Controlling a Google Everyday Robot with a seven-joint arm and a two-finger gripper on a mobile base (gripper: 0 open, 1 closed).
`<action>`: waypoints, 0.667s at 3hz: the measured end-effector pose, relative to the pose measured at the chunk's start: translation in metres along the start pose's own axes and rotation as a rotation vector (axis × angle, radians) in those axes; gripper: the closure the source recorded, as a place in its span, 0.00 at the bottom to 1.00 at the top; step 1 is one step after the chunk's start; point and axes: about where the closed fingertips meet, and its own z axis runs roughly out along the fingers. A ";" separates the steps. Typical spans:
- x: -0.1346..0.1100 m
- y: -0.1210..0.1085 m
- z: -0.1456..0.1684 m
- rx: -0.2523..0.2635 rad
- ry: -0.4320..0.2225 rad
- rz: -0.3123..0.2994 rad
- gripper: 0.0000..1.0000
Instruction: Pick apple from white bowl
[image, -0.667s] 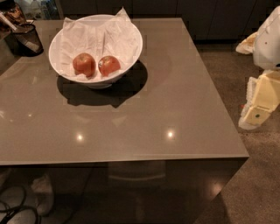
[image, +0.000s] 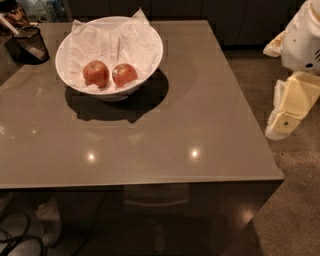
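The white bowl (image: 150, 37), lined with crumpled white paper, stands at the table's far left. Two apples lie in it side by side. The apple (image: 124, 74) is the squatter red-orange one on the right. A rounder, taller red apple (image: 96, 73) touches or nearly touches it on the left. My gripper (image: 276, 131), with cream-coloured fingers, hangs off the table's right edge, well away from the bowl and holding nothing I can see.
A small black mesh cup (image: 29, 45) with utensils stands at the table's far left corner. The grey table (image: 190, 120) ends at its right edge near my arm (image: 302, 40). Cables (image: 15, 240) lie on the floor at bottom left.
My gripper has shifted slightly left beside the table's right edge. The bowl and both apples have not moved.
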 end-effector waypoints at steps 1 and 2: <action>-0.044 -0.030 0.016 -0.050 0.025 -0.045 0.00; -0.049 -0.034 0.016 -0.034 0.012 -0.049 0.00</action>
